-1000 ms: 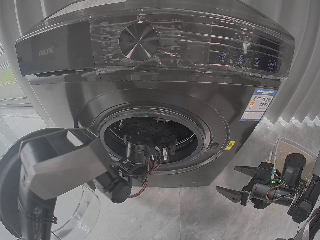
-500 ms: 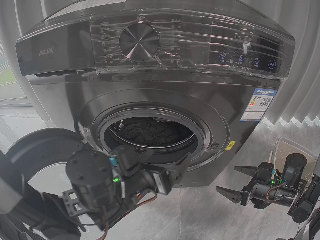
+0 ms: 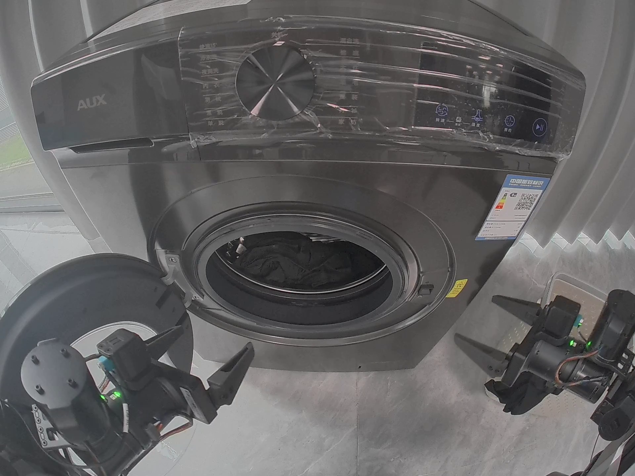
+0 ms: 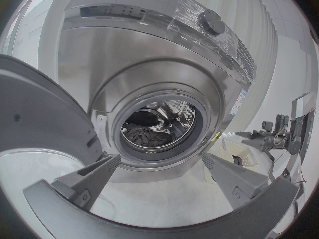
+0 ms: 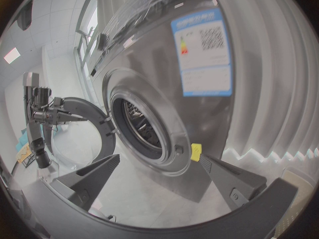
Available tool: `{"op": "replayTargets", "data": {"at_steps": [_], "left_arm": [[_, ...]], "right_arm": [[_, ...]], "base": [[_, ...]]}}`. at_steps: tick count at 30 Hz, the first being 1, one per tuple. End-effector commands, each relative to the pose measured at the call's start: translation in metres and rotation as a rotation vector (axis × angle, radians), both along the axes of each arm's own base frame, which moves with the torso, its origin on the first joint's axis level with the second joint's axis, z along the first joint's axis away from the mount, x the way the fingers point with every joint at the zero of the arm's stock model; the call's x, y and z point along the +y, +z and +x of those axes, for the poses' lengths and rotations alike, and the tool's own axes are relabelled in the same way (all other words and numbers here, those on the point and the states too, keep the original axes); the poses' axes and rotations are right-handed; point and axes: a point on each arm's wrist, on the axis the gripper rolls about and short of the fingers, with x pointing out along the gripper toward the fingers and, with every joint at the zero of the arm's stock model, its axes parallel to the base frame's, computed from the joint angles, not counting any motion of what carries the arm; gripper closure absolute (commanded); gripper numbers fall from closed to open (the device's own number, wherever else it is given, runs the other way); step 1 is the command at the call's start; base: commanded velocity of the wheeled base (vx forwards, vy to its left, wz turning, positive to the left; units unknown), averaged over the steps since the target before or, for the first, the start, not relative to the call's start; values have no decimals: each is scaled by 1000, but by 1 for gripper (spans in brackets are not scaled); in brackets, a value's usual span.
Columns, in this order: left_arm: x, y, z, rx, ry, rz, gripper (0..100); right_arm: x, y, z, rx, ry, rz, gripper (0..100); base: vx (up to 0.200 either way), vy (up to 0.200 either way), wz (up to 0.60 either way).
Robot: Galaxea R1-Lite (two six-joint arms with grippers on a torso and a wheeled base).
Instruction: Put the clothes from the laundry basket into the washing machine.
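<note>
Head view: clothes [image 3: 297, 262] lie in drum [image 3: 317, 293], apart from left pincer [image 3: 214, 338] and right pincer [image 3: 475, 317], both released.

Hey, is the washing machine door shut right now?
No, the door of the washing machine is swung open to the robot's left, and dark clothes show inside.

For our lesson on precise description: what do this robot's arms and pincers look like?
Both arms are black with cylindrical joints. The left pincer and right pincer each have two dark grey, wedge-shaped fingers tapering to points, with ribbed inner pads. Brown cables loop at each wrist, near small green lights and a teal connector.
</note>
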Motion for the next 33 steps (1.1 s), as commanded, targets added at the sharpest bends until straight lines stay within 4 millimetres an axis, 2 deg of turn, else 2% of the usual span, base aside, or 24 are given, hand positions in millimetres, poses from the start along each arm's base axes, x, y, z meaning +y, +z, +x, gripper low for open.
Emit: {"op": "replayTargets", "data": {"at_steps": [1,8,12,13,17,20,23,24,29,33], "left_arm": [[18,3,-9,-22,32,-4,0],[28,-7,-19,-6,26,14,0],[29,-10,-21,3,24,27,0],[29,-10,-21,9,24,20,0],[29,-10,-22,10,24,21,0],[29,-10,-21,11,27,20,0],[30,-10,-21,9,29,13,0],[31,-10,-20,11,35,17,0],[31,-11,-20,12,41,21,0],[31,-11,-20,11,50,23,0]], "right_arm": [[-12,19,-13,-86,-57,48,0],[-23,36,-26,-160,-95,104,0],[-27,38,-28,-165,-108,103,0],[-33,39,-34,-151,-133,93,0],[-37,38,-45,-115,-134,73,0],[-45,40,-66,-109,-152,56,0],[-55,40,-80,-108,-268,39,0],[-59,34,-90,-65,-314,18,0],[-68,18,-117,25,-332,-35,0],[-73,20,-133,-23,-348,-1,0]], "base": [[0,0,0],[0,0,0],[0,-200,0],[0,-200,0],[0,-200,0],[0,0,0],[0,0,0],[0,0,0],[0,0,0],[0,0,0]]}}
